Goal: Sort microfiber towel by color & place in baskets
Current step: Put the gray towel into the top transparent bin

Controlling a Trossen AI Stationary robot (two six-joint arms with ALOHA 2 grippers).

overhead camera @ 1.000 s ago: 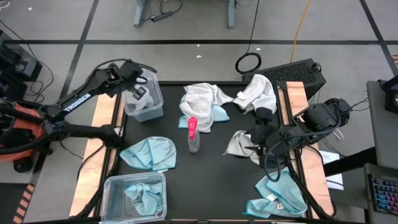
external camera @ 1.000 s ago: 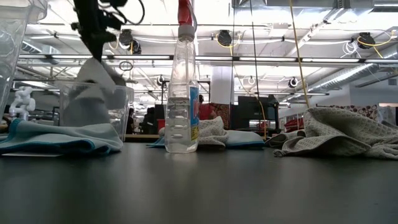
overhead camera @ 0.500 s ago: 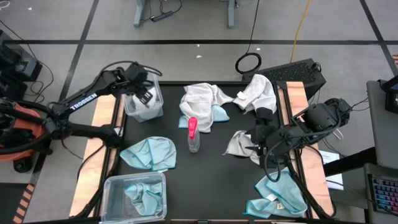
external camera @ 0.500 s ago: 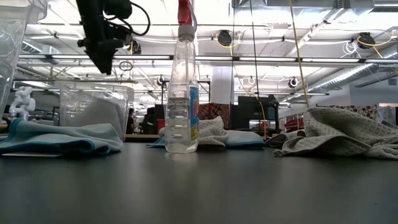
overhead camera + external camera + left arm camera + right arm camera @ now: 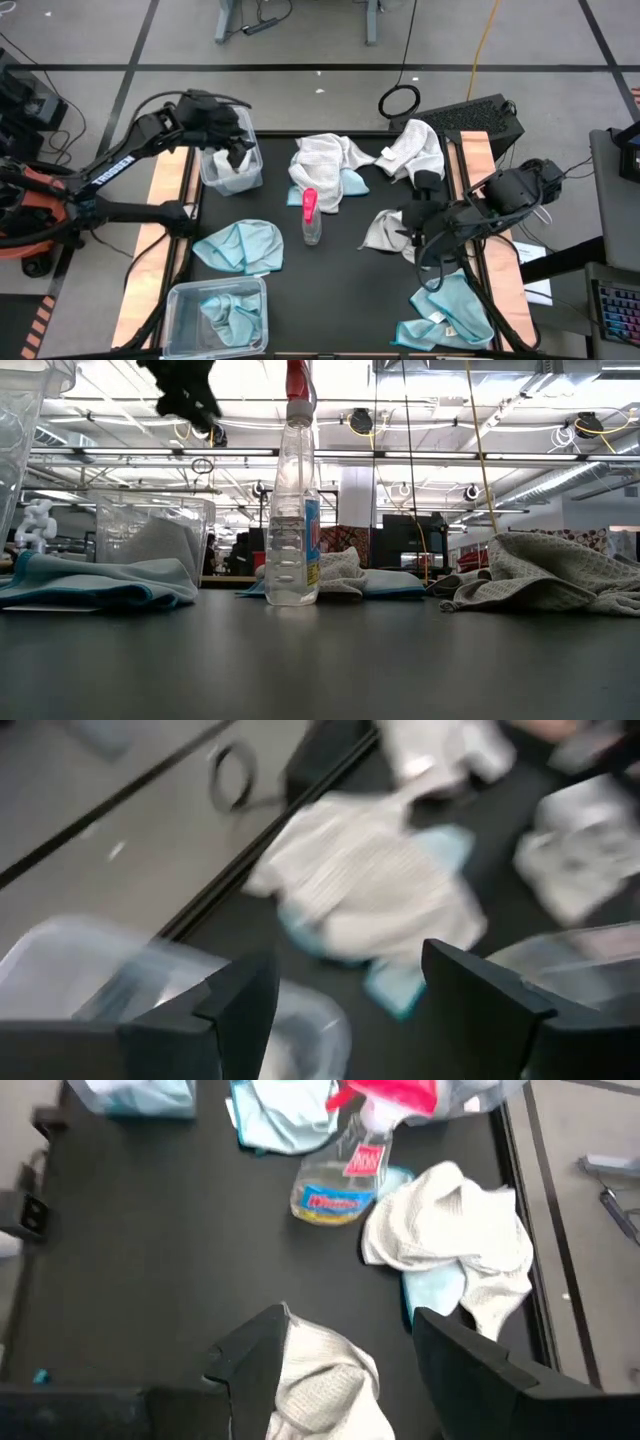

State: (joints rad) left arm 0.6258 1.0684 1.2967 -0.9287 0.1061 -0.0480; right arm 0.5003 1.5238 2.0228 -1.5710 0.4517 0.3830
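Left gripper (image 5: 238, 148) has let go of the white towel (image 5: 232, 178): a second ago it was pinched on it inside the far bin (image 5: 256, 172), now fingers (image 5: 232, 1010) are apart with nothing between them, the gripper has risen above the bin and the towel lies slumped inside; in the low view the gripper sits higher in frame

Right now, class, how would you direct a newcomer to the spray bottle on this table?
Start at the black table and go to its middle. The spray bottle stands upright there, just in front of the heaped white towel. It is the only hard, clear, pink-topped thing among soft cloths.
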